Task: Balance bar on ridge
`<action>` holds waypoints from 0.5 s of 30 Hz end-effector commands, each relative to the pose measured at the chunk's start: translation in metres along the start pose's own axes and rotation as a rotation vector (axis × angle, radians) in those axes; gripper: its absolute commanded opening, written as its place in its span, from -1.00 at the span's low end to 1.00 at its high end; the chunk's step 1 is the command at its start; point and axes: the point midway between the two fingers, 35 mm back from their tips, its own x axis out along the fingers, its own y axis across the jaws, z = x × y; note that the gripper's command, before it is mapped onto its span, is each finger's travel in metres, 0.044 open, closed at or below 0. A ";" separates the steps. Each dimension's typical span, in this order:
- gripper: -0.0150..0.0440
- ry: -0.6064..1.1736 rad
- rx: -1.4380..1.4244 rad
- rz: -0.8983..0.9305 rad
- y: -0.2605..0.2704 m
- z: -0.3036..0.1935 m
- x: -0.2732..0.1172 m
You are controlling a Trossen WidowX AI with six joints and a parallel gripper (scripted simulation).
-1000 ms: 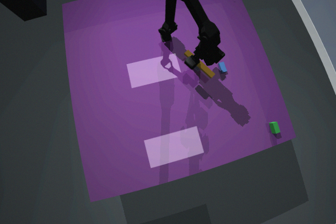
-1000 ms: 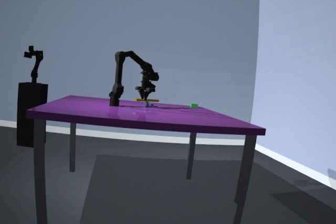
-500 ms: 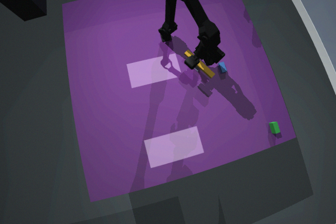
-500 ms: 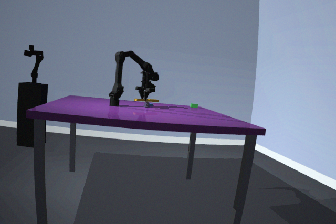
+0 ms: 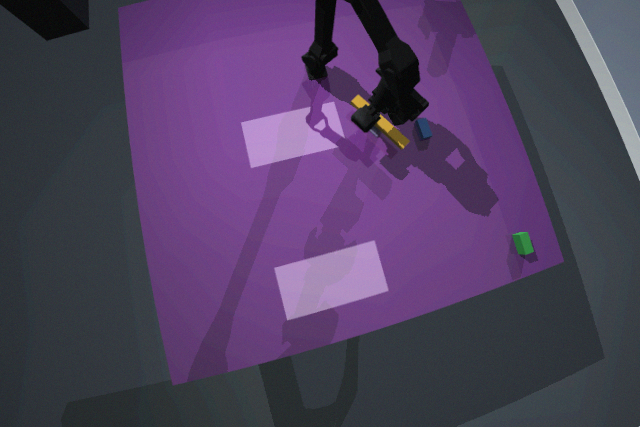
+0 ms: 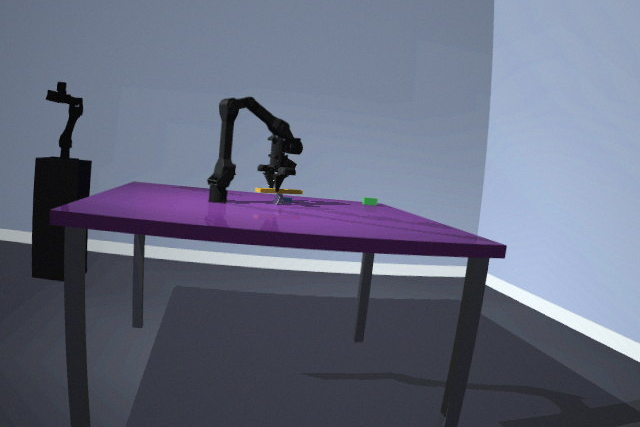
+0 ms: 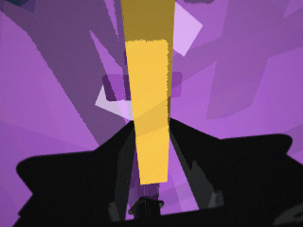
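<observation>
Yellow rectangular bar (image 5: 391, 130) (image 6: 289, 191) (image 7: 151, 109) is hanging nearly level above the purple table (image 5: 196, 205) (image 6: 268, 233) (image 7: 265, 95), its ends clear of the surface. The black claw (image 5: 368, 117) (image 6: 276, 188) (image 7: 151, 123) is clamping it around its middle. A small grey ridge (image 5: 374, 130) (image 6: 279, 199) is standing beneath; whether the bar is touching it, I can't tell. Near the bar, a blue block (image 5: 423, 128) (image 6: 287, 200) is lying to one side, while a green block (image 5: 523, 243) (image 6: 369, 201) is sitting well apart, near a table corner. The claw is hiding part of the bar from above.
</observation>
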 end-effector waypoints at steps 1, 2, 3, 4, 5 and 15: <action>-0.49 0.000 0.000 0.000 0.000 0.000 0.000; -0.49 0.000 0.000 0.000 0.000 0.000 0.000; -0.49 0.000 0.000 0.000 0.000 0.000 0.000; -0.49 0.000 0.000 0.000 0.000 0.000 0.000; -0.49 0.000 0.000 0.000 0.000 0.000 0.000; 0.07 0.000 0.000 0.000 0.000 0.000 0.000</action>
